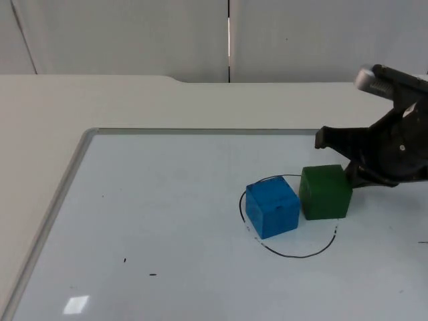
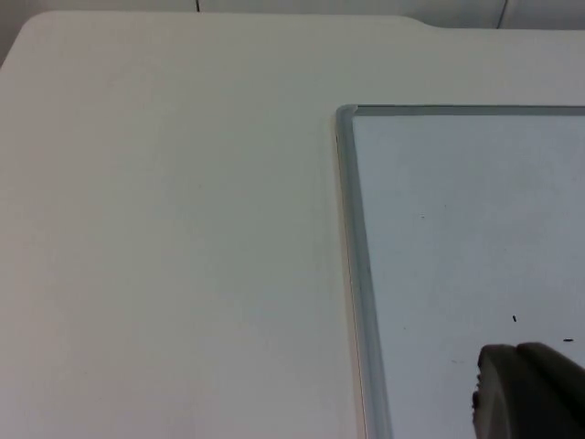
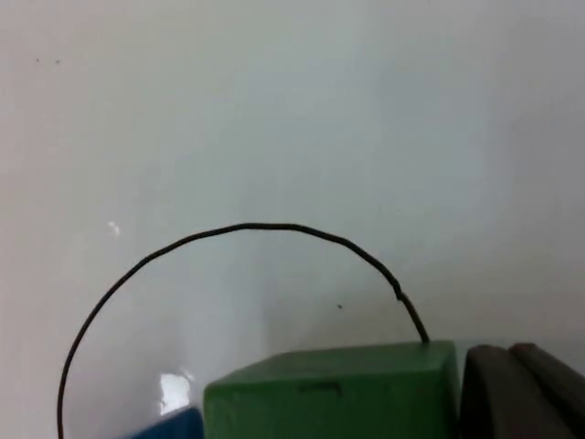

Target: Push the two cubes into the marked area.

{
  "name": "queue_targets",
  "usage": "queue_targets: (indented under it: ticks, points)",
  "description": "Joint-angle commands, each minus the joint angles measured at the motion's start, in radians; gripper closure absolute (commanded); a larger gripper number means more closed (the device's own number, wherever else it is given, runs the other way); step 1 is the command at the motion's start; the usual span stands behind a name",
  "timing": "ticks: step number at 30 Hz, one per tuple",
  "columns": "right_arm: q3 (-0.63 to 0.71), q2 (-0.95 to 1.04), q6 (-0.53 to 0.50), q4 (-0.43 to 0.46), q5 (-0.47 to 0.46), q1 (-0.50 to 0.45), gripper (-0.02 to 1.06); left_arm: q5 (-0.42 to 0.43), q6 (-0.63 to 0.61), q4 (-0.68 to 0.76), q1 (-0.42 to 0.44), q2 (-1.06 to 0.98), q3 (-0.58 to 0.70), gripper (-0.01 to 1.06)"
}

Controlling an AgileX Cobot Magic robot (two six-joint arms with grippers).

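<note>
Waiting over the counter's [image 2: 183, 229] left side, the left tool [image 2: 526, 391] is keeping its fingers shut. Inside the drawn circle [image 1: 287, 253] the blue cube [image 1: 272, 207] is sitting, touching the green cube [image 1: 325, 192], which is straddling the line. The right tool [image 1: 354, 170] is pressing against the green cube's right side, fingers shut.

The blue cube [image 1: 272, 208] sits inside the drawn black circle [image 1: 287, 253], turned a little askew. The green cube [image 1: 325, 192] stands just beside it, touching or nearly so, on the circle's right side, straddling the line. Both rest flat on the whiteboard [image 1: 167, 221].
</note>
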Motion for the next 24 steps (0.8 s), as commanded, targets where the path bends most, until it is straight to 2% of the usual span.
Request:
queue_targets:
  ticks: [1, 3, 7, 24]
  points:
    - [-0.005, 0.006, -0.006, 0.011, -0.021, 0.008, 1.04, -0.012, -0.004, 0.001, -0.004, -0.004, 0.005, 1.05]
    - [-0.009, 0.008, -0.011, 0.018, -0.04, 0.018, 1.04, -0.012, -0.004, 0.001, -0.004, -0.004, 0.005, 1.05]
    - [-0.022, 0.039, -0.013, 0.022, -0.008, 0.018, 1.04, -0.012, -0.004, 0.001, -0.004, -0.004, 0.005, 1.05]
    - [-0.028, 0.057, -0.054, 0.02, -0.1, 0.05, 1.04, -0.012, -0.004, 0.001, -0.004, -0.004, 0.005, 1.05]
